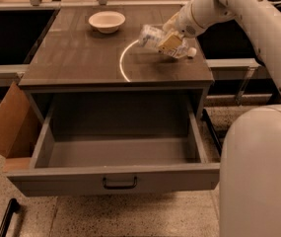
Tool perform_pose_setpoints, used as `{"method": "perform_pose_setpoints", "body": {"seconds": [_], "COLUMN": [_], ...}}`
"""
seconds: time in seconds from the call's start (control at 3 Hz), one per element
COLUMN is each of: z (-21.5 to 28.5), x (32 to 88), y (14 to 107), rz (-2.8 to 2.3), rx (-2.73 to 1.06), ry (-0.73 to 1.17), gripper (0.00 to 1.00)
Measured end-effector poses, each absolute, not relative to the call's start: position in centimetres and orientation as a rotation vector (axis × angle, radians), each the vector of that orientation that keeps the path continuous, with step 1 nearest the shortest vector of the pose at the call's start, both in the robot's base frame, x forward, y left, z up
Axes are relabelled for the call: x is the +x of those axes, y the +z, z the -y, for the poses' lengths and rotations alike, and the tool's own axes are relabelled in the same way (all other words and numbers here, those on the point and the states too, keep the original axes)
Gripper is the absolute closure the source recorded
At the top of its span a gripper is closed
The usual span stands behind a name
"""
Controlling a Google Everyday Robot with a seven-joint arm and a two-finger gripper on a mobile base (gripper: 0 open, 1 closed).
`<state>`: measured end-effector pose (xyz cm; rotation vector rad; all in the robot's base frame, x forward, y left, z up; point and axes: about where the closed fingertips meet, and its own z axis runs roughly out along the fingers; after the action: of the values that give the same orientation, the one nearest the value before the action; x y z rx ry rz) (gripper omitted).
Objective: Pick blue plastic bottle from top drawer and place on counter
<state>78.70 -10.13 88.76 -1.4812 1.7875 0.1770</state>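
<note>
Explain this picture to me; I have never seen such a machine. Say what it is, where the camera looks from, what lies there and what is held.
The white shape is a robot's single arm, reaching in from the right; the bulk at lower right is its body. One camera looks down from the cabinet's front. The gripper is letting go of the blue plastic bottle, tilted, just over the counter near a white arc. A white bowl sits at the back. The top drawer stands pulled open below.
</note>
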Motion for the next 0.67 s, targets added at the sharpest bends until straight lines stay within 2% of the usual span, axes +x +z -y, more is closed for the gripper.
{"method": "perform_pose_setpoints", "body": {"seconds": [0.33, 0.67], "z": [10.19, 10.76], "x": [78.79, 78.69], "y": [88.67, 88.96], "rz": [-1.792, -1.795], "rx": [-1.481, -1.468], "ry": [0.179, 0.171], "gripper": [0.0, 0.0]}}
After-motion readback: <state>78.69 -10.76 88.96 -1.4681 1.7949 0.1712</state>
